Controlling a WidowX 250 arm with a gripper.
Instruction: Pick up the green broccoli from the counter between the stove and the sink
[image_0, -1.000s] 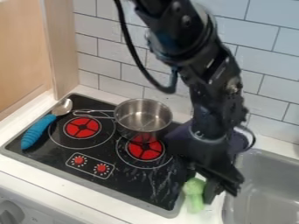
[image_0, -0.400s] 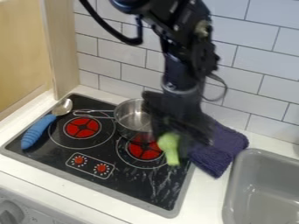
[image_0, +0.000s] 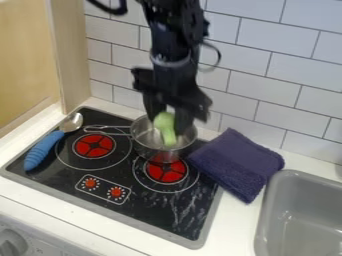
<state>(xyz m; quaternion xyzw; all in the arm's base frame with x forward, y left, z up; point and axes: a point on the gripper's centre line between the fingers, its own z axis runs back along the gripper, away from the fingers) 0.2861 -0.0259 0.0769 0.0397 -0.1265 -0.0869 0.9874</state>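
"What big things are in front of me?"

"You have a tiled wall (image_0: 300, 55) at the back. In front of it is a white surface (image_0: 237, 220), with a black stove (image_0: 150, 207) set in it and a gray sink (image_0: 300, 220) on the right. Your black arm (image_0: 175, 37) comes in from the top, over the back part of the stove."

"And the middle-sized things?"

"Your gripper (image_0: 169, 123) hangs over the pot. To the right you can see a folded purple towel (image_0: 237, 165), partly on the edge of the stove and partly on the surface. The shiny pot (image_0: 150, 151) sits at the back of the stove, its thin handle (image_0: 107, 130) pointing left. At the far left of the stove lies a spoon (image_0: 41, 151) with a bumpy blue grip — its metal end is nearer the wall."

"Is my gripper wide or narrow?"

"It is closed on something — you have a light green toy (image_0: 165, 128) pinched between the two sides. The toy points down over the open pot. I cannot tell if it touches the inside."

"Any small things?"

"Two red knobs (image_0: 90, 183) are near the front of your stove, below the red rings (image_0: 93, 145)."
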